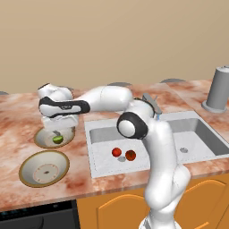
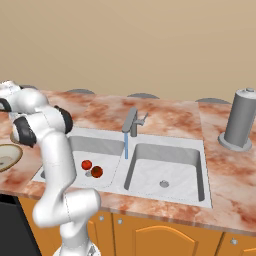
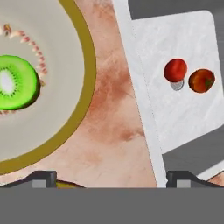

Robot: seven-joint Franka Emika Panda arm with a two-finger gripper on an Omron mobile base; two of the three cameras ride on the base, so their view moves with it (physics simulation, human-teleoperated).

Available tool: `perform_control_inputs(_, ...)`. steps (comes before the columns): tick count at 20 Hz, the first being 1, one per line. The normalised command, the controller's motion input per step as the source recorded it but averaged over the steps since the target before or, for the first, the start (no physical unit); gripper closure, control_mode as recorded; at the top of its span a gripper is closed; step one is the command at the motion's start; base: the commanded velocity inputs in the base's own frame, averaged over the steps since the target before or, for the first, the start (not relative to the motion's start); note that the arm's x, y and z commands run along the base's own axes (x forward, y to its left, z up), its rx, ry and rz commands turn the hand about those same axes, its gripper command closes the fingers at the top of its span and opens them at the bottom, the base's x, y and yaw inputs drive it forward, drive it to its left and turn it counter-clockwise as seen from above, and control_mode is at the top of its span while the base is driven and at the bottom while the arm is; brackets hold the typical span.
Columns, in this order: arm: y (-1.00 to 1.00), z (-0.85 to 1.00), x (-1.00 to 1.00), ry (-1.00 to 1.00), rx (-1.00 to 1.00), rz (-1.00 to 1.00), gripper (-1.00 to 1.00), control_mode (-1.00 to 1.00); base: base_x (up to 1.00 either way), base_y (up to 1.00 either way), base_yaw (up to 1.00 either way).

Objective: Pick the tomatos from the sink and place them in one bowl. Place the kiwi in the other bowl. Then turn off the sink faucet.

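kiwi (image 3: 16,82) in bowl (image 3: 83,65); tomatoes (image 3: 175,70) in sink (image 3: 192,118) (2).

1. The arm (image 1: 152,147) is hiding part of the sink (image 1: 107,167) beside the tomatoes (image 1: 124,154).
2. The picture's edge is cutting off the kiwi's bowl (image 3: 83,78).
3. The canister (image 1: 220,89) is running past the frame edge.

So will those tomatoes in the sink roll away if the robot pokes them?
Probably yes. The two tomatoes look round and sit loose on the flat sink basin, so a nudge would likely send them rolling. Their skin looks smooth and shiny, maybe slippery, especially with water running from the faucet.
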Motion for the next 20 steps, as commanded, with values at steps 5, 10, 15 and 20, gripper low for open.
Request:
perform_control_inputs(5, -0.82, 0.0, -0.67, -0.05, 0.22, 0.0, -1.0, -1.0, 0.0, 0.0, 0.0)
perform_control_inputs(10, -0.83, 0.0, -0.52, -0.05, 0.19, 0.0, -1.0, -1.0, 0.0, 0.0, 0.0)
perform_control_inputs(15, -0.77, 0.0, -0.12, 0.0, 0.07, 0.0, -1.0, -1.0, 0.0, 0.0, 0.0)
perform_control_inputs(20, -0.67, 0.0, 0.04, 0.02, 0.0, 0.0, -1.0, -1.0, 0.0, 0.0, 0.0)
